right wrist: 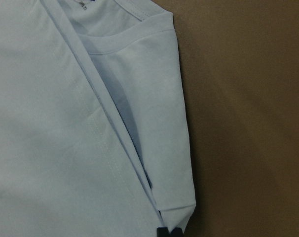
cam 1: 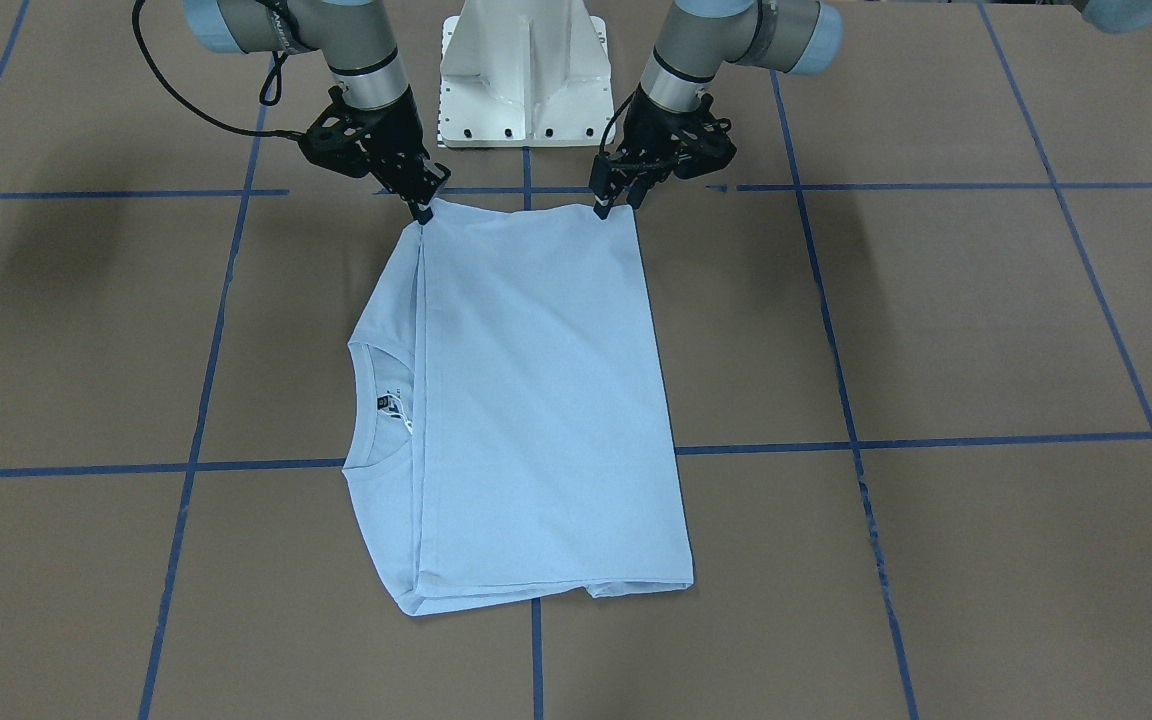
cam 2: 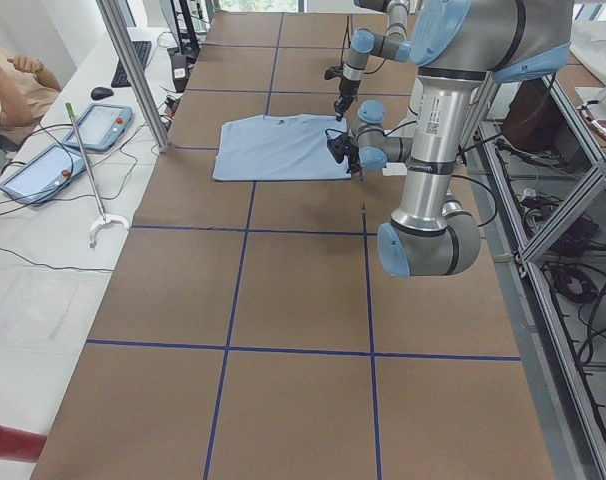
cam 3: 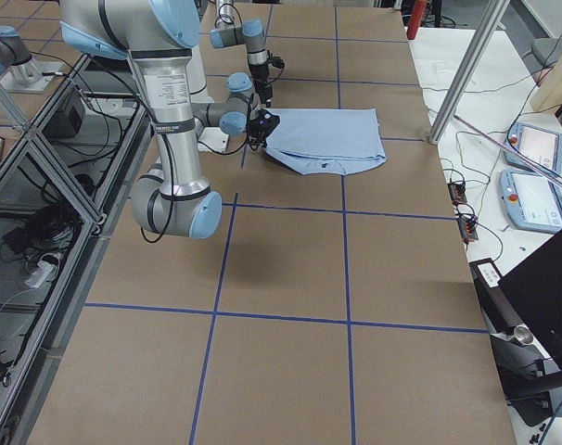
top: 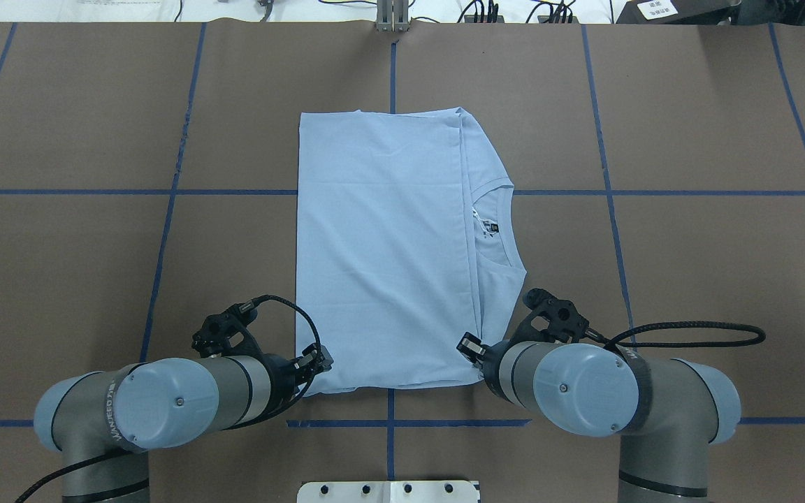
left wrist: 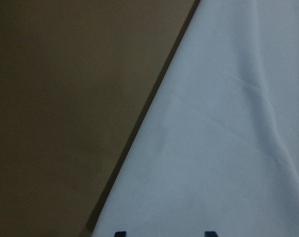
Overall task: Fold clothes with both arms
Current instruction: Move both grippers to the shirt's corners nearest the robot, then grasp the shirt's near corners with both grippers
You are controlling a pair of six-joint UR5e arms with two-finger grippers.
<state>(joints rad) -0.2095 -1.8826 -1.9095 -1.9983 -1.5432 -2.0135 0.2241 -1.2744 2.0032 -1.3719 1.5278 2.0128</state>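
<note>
Now the light blue T-shirt point(cam 1: 536, 400) lies flat and folded near the middle of the brown surface point(cam 1: 936, 330), just in front of the white pedestal base point(cam 1: 526, 70). A top layer covers most of it. That layer's long straight edge runs just inside the collar point(cam 1: 360, 405), so the round neck opening, the dark neck label point(cam 1: 391, 404) and a sloping shoulder strip show on the robot's right side. The opposite side edge is one clean, straight fold.

The left gripper point(cam 1: 618, 205) stands at the near corner on the folded side with its fingers apart. Its wrist camera shows both fingertips point(left wrist: 211, 233) with cloth between them, and the side edge slanting away over bare surface. The right gripper point(cam 1: 423, 208) is at the near corner on the collar side, its jaws drawn narrow on the tip of the shoulder corner. In the right wrist view that corner meets the dark fingertip point(right wrist: 164, 232). The cloth lies unlifted at both corners.

The T-shirt's edge nearest the robot is straight and stretches from one gripper to the other. Its far edge is slightly uneven, with lower layers peeping out from under the top one.

Brown surface, crossed by blue tape lines point(cam 1: 839, 380), reaches wide on either side of the T-shirt and beyond its far edge.
</note>
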